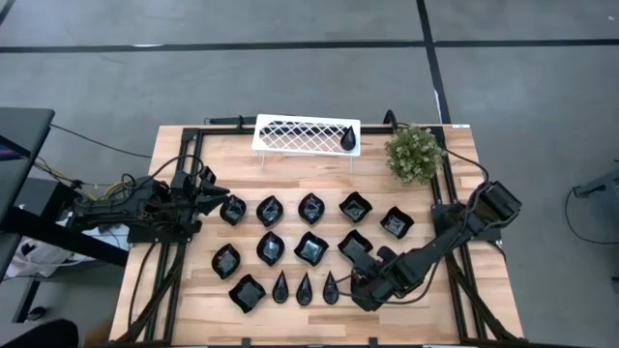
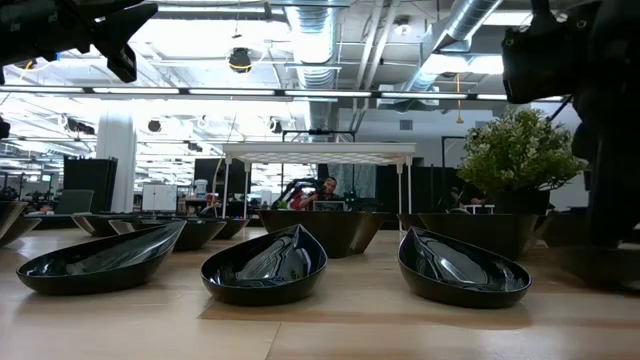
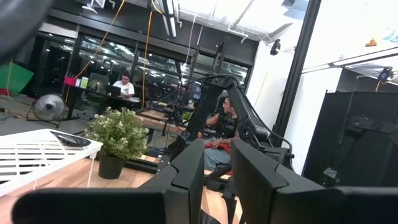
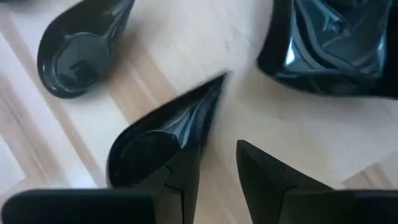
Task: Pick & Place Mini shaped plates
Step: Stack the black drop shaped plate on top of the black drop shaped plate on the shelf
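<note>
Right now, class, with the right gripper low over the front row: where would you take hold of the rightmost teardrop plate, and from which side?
Probably across the narrow tapered end of the teardrop plate, coming down from above. Its body narrows to a point, so the waist fits between the fingers, while the round bowl end looks wider. The right gripper is open right beside that plate, one finger already overlapping its rim.

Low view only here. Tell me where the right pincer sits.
Observer: The right pincer is low beside the rightmost glossy black teardrop plate in the row nearest your camera.
Operator: Report its fingers.
Observer: Open. One finger overlaps that plate's rim, and bare wood shows in the gap.
Operator: Report anything already placed.
Observer: One more black teardrop plate lies on the white lattice rack, at its end nearest the small green bushy plant.
</note>
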Robot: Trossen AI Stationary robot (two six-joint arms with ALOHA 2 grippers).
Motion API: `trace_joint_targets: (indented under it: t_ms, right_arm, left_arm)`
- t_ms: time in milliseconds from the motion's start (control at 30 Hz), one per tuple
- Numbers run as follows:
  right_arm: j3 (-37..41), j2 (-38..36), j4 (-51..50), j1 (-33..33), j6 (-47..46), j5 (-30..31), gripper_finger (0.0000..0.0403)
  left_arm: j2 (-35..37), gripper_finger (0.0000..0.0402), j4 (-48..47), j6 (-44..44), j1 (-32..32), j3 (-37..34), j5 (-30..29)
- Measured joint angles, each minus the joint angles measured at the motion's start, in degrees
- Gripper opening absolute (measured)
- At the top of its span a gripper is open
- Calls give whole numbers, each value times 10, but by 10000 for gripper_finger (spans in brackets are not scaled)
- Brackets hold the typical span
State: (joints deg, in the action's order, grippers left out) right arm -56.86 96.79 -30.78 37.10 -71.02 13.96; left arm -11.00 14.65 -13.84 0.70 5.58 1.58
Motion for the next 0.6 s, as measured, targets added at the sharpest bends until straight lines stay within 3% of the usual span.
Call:
trace_joint_targets:
  t_ms: [600]
  right_arm:
    - [0,8,4,-3,5,-5,101]
  left_arm:
    - [0,82,0,0,0,0,0]
